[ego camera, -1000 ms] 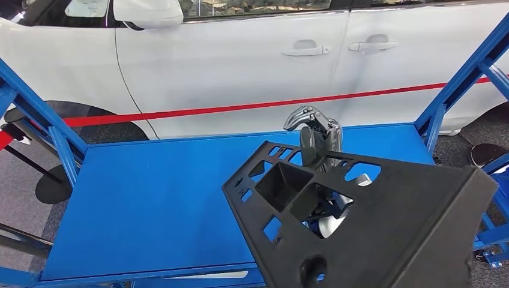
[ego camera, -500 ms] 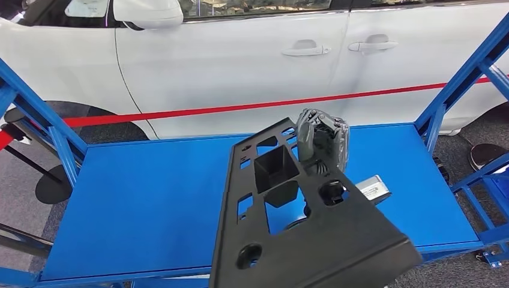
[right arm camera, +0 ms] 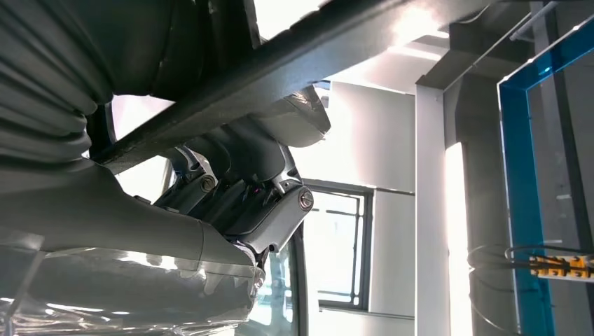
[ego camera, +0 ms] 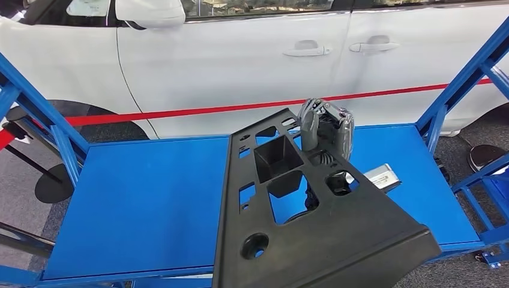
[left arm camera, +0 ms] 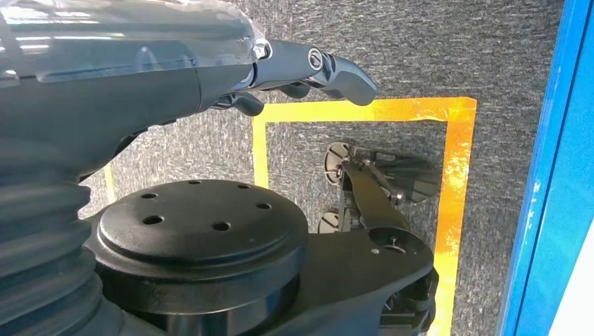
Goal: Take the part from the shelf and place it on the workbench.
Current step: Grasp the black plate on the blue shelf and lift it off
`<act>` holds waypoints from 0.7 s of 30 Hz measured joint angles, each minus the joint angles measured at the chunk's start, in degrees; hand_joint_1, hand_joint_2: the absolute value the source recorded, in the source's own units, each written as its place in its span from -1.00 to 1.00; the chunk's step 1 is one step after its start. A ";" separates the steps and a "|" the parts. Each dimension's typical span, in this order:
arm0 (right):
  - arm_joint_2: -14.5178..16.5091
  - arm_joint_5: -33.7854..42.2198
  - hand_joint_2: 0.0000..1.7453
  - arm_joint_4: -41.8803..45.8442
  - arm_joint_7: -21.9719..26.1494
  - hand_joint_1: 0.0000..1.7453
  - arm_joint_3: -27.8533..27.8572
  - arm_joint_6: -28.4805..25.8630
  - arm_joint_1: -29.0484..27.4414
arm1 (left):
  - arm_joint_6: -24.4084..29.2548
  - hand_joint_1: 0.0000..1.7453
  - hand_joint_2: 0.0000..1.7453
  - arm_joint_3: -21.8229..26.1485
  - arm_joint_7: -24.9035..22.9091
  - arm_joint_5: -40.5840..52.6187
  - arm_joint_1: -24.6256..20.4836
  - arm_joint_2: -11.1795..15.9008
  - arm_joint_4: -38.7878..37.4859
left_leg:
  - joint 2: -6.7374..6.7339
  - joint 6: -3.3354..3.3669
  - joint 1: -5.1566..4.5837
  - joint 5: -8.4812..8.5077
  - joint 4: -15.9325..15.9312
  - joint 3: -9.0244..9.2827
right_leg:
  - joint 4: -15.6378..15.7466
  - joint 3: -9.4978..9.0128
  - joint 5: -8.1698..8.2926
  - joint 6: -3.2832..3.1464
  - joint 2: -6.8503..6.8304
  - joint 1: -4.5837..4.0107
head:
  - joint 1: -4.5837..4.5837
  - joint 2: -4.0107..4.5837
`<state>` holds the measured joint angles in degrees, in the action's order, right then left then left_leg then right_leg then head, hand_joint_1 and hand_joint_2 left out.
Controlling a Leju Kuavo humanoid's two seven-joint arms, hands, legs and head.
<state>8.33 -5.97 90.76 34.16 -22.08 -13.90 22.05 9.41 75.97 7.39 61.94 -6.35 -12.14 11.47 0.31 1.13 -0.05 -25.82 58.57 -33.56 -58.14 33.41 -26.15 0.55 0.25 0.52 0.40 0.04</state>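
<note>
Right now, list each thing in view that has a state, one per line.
black perforated panel: held up over the workbench, tilted, not yet set down.
right hand: fingers curled over the panel's far edge, gripping it.
left hand: hanging above the floor, fingers extended, holding nothing.
blue workbench: bare top beneath the panel.
white car: parked behind the bench, doors closed.

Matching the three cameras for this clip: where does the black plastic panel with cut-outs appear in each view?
Head view: black plastic panel with cut-outs, centre to lower right, tilted over the blue workbench, held by the right hand.
Left wrist view: absent.
Right wrist view: dark edge crossing the hand.
Shared landmark: blue frame.
</note>
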 joint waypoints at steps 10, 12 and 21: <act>0.17 -0.16 1.00 0.93 -0.11 0.88 0.73 0.12 -0.67 | -0.34 -1.00 1.00 0.00 0.15 0.24 -0.03 -0.27 0.00 | -0.13 0.71 0.76 0.64 -1.31 0.80 | -13.16 6.42 -4.81 1.69 -0.11 0.88 | -0.11 0.00; 0.17 -0.14 1.00 1.27 -0.18 0.91 0.81 0.50 -0.61 | -0.04 -1.00 1.00 0.00 0.14 0.42 -0.04 -0.40 0.00 | -0.02 0.16 0.87 0.25 -0.83 0.86 | -5.60 2.94 -1.05 1.80 -0.21 1.23 | -0.12 0.00; 0.31 -0.04 1.00 1.47 -0.68 0.88 1.00 0.93 -0.11 | 2.75 -1.00 1.00 0.00 -0.82 0.64 -0.16 -0.48 0.00 | 0.05 -1.88 0.91 -1.81 1.85 -0.36 | -0.88 1.02 0.03 -0.50 0.06 0.70 | 0.01 0.00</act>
<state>8.64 -6.01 92.23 33.48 -21.08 -12.97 21.94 12.16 75.97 6.56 62.58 -6.51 -12.61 11.47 0.36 -0.75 0.86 -27.63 60.42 -33.92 -59.01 34.44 -26.12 0.05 0.32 1.22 0.41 0.04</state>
